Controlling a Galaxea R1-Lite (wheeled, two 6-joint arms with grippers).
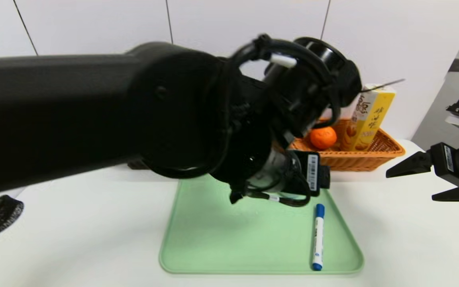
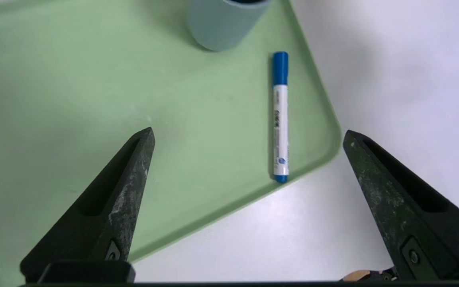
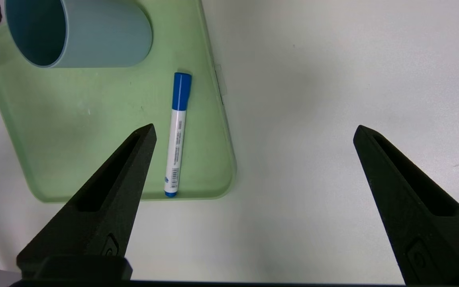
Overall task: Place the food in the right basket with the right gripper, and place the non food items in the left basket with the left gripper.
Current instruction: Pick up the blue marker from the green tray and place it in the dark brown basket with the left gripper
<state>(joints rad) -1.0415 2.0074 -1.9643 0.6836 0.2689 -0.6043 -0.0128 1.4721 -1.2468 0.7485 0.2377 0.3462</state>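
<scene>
The marker, white-barrelled with a blue cap and a blue tail end, lies flat on the green tray in the lower right of the head view's frame, its cap pointing up the frame; the plain grey-blue cup stands on that tray, in the upper left of the right wrist view's frame. At the right of the head view's frame, the orange-brown wicker basket holds an orange tangerine and, to the right of it, a yellow-and-white snack box, upright with a slight tilt and rising above the rim.
</scene>
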